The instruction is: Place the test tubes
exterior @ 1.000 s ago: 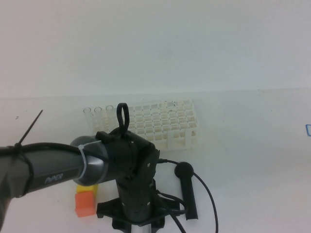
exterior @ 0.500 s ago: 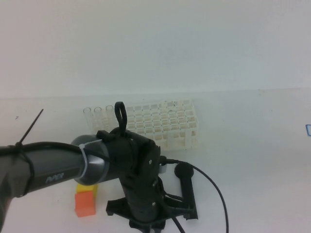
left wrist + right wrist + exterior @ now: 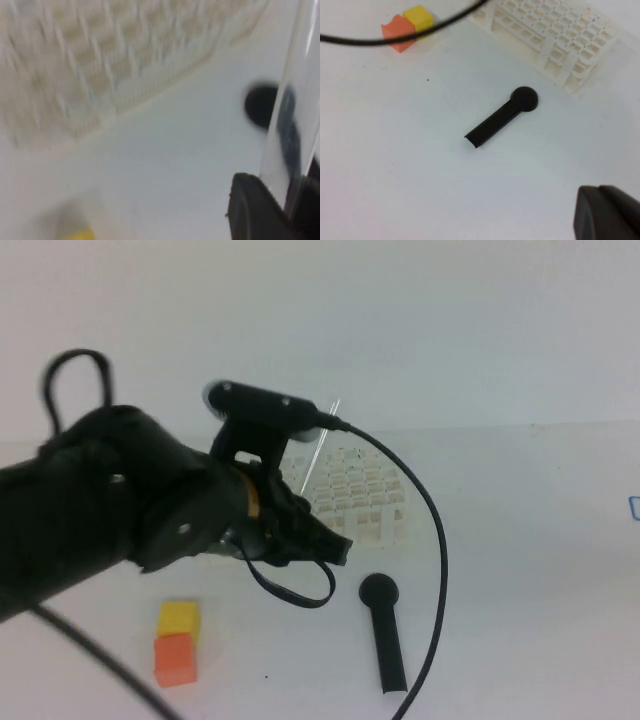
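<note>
Scene: white tabletop (image 3: 540, 540), two-arm rig, white grid rack (image 3: 365, 500) set toward the far side, about mid-width.
Left gripper (image 3: 275, 189): raised above the tabletop, in front of the rack's near left part. Fingers (image 3: 252, 210) are clamped on a clear test tube (image 3: 297, 75), with a long run of glass standing free of them.
Test tube position: off the tabletop in the left grip, slanted rather than plumb. From the high view it shows as a thin glint over the rack. It is not in any cell.
Why held so (my guess): gripping it short leaves most of the glass free to slide into a cell. The slant would need taking out before lowering.
Rack: visible cells look vacant. The arm hides the left columns, so I cannot tell what stands there.
Right gripper (image 3: 605, 200): out of the high view. Its own camera looks down on the tabletop from well above, and nothing is seen in its grip. Whether it is spread or closed, I cannot tell.
Clutter: black tool (image 3: 385, 635) with a round head lies flat just in front of the rack. Yellow block (image 3: 179, 618) touches orange block (image 3: 174, 660), on the robot's left of the tool. Cable (image 3: 435, 540) from the left wrist loops beside the tool.
Step (judged): carry phase, with the tube grasped and insertion not yet made.
Risk (judged): cells are narrow, so a tilted entry could catch the grid. The slack cable might snag the tool.
</note>
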Controlling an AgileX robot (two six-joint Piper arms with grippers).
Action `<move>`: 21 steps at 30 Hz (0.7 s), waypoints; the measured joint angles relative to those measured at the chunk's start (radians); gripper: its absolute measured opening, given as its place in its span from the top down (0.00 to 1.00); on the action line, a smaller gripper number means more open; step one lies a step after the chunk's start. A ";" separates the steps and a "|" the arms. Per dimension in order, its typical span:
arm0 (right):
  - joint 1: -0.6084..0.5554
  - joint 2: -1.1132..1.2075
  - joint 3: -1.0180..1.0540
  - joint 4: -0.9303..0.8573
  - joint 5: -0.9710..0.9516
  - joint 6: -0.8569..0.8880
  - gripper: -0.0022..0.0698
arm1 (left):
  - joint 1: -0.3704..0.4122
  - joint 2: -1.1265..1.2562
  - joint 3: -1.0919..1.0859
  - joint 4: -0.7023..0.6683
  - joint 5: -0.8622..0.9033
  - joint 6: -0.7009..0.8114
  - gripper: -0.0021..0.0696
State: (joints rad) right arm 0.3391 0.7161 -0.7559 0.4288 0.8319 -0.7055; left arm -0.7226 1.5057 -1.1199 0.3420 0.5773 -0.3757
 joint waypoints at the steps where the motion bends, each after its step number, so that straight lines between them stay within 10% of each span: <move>1: 0.000 0.000 0.000 0.000 -0.002 -0.005 0.97 | 0.005 -0.017 0.013 -0.014 -0.035 0.031 0.97; 6: 0.000 0.000 0.000 0.000 -0.006 -0.011 0.97 | 0.031 -0.111 0.185 -0.088 -0.255 0.098 0.97; 7: 0.000 0.000 0.000 0.000 -0.006 -0.011 0.97 | 0.033 -0.123 0.225 -0.097 -0.287 0.107 0.82; 8: 0.000 0.000 0.000 0.000 -0.006 -0.013 0.97 | 0.035 -0.138 0.277 -0.109 -0.328 0.119 0.97; 9: 0.000 0.000 0.000 0.000 -0.006 -0.013 0.97 | 0.035 -0.158 0.332 -0.120 -0.377 0.131 0.82; 13: 0.000 0.000 0.000 0.000 -0.014 -0.025 0.97 | 0.035 -0.285 0.539 -0.157 -0.620 0.121 0.82; 14: 0.000 0.000 0.000 0.000 -0.014 -0.037 0.97 | 0.035 -0.320 0.583 -0.159 -0.678 0.103 0.97; 15: 0.000 0.000 0.000 0.003 -0.016 -0.049 0.97 | 0.035 -0.352 0.622 -0.159 -0.718 0.090 0.82; 21: 0.000 0.000 0.028 0.131 -0.094 -0.172 0.97 | 0.035 -0.471 0.759 0.062 -0.825 -0.117 0.82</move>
State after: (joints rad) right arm 0.3391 0.7161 -0.7279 0.5595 0.7377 -0.8773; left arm -0.6880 1.0349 -0.3611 0.4044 -0.2475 -0.4926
